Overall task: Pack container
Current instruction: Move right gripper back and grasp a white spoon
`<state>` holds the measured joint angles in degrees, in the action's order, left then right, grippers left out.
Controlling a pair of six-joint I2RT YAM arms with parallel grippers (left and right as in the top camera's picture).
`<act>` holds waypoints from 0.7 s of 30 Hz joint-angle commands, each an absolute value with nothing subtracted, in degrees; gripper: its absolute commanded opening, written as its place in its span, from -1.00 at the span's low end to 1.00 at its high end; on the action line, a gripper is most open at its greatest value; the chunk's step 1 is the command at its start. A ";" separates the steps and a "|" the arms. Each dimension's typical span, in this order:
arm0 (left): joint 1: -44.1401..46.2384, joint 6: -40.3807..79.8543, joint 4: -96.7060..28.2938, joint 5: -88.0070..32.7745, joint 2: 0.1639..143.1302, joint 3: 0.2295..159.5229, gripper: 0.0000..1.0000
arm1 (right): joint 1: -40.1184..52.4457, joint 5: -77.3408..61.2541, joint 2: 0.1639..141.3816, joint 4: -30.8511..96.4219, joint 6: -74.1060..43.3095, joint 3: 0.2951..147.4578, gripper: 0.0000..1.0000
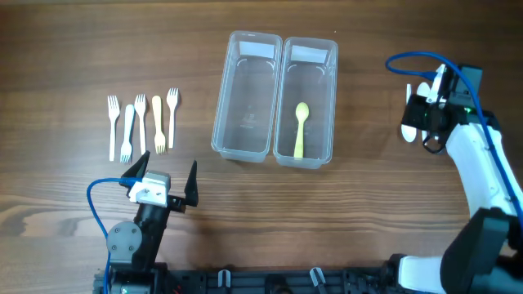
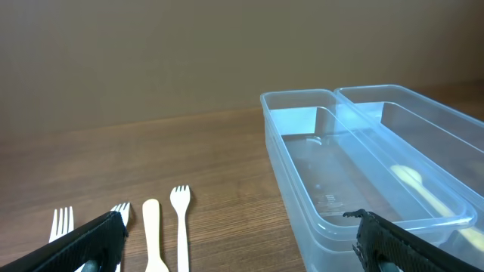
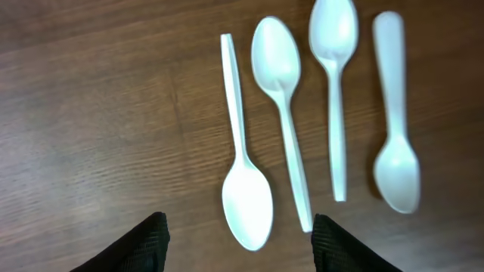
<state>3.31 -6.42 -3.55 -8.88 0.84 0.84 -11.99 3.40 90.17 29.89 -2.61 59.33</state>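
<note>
Right claw (image 3: 238,225): fingers spread, gripping nothing, hung over four white spoons (image 3: 281,113) that lay side by side on the table (image 3: 91,113).
Left claw (image 1: 166,173): fingers spread, gripping nothing, near a row of forks (image 1: 140,122).
Between the arms: left container (image 1: 245,114) and right container (image 1: 331,98), clear, side by side. The right one held a yellow-green spoon (image 1: 301,129).
</note>
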 commanded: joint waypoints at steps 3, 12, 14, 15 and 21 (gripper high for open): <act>3.09 -7.27 -3.42 -8.95 0.49 0.36 1.00 | -12.10 1.45 100.55 25.41 -1.15 59.07 0.30; 3.09 -7.27 -3.40 -8.95 0.49 0.36 0.99 | -12.10 1.41 109.45 18.59 -0.19 59.07 0.38; 3.09 -7.27 -3.40 -8.93 0.49 0.36 0.99 | -12.10 1.43 110.52 17.61 -0.16 59.07 0.49; 3.09 -7.27 -3.42 -8.95 0.49 0.36 1.00 | -12.08 1.43 110.87 17.28 -0.16 59.07 0.52; 3.09 -7.27 -3.42 -8.95 0.49 0.36 1.00 | -12.10 1.41 111.22 15.16 -0.10 59.07 0.25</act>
